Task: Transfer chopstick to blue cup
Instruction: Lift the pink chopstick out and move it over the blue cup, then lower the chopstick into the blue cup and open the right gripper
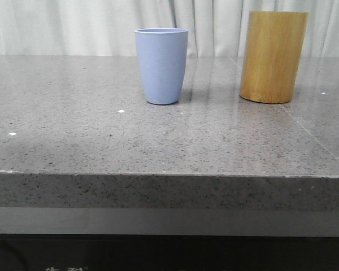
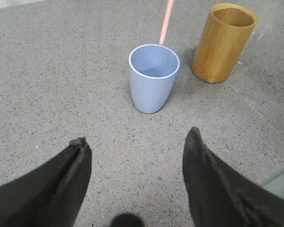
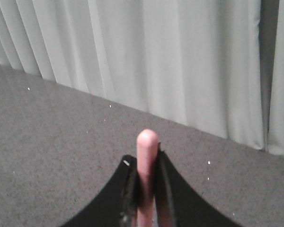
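The blue cup (image 1: 161, 65) stands upright mid-table; the left wrist view shows it (image 2: 153, 78) with nothing visible inside. My right gripper (image 3: 146, 163) is shut on a pale pink chopstick (image 3: 146, 156), whose end pokes out between the fingers. In the left wrist view a pink chopstick (image 2: 166, 21) hangs slanted above and behind the cup's rim, its lower tip near the rim. My left gripper (image 2: 138, 142) is open and empty, held up above the table. Neither gripper shows in the front view.
A taller tan bamboo cylinder (image 1: 273, 56) stands right of the blue cup, also in the left wrist view (image 2: 222, 42). The grey speckled table (image 1: 101, 141) has its front edge near the camera. White curtains (image 3: 180, 56) hang behind.
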You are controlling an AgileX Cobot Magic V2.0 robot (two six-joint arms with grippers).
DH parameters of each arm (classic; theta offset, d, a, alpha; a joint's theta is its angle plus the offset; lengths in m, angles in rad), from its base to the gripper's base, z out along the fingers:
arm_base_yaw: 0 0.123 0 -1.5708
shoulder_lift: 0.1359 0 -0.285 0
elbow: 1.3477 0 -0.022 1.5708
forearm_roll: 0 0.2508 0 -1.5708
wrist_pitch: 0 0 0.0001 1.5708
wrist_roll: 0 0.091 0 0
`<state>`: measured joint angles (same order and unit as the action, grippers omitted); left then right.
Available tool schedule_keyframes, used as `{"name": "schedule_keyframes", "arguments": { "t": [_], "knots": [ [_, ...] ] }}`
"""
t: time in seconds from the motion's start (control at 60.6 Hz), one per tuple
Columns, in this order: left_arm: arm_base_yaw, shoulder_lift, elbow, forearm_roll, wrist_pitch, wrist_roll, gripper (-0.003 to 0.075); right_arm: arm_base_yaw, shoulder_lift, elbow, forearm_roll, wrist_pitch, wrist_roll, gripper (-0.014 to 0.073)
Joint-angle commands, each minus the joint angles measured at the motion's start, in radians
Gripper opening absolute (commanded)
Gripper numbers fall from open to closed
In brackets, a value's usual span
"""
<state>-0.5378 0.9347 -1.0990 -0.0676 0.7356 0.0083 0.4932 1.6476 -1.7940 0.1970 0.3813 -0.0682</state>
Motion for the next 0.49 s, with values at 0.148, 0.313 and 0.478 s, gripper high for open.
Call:
{"name": "schedule_keyframes", "arguments": {
  "t": [0.148, 0.313, 0.478],
  "knots": [
    [-0.006, -0.007, -0.026, -0.012, -0.077, -0.003, 0.0429, 0.0, 0.077, -0.031, -0.009, -0.072, -0.013, -0.006],
    [-0.006, -0.007, -0.026, -0.012, -0.077, -0.003, 0.0429, 0.0, 0.099, -0.031, -0.009, -0.03, -0.013, 0.0148],
    [-0.006, -0.007, -0.026, -0.012, -0.077, -0.003, 0.0429, -0.001, 0.086, -0.039, -0.01, -0.022, -0.013, 0.0417]
  ]
}}
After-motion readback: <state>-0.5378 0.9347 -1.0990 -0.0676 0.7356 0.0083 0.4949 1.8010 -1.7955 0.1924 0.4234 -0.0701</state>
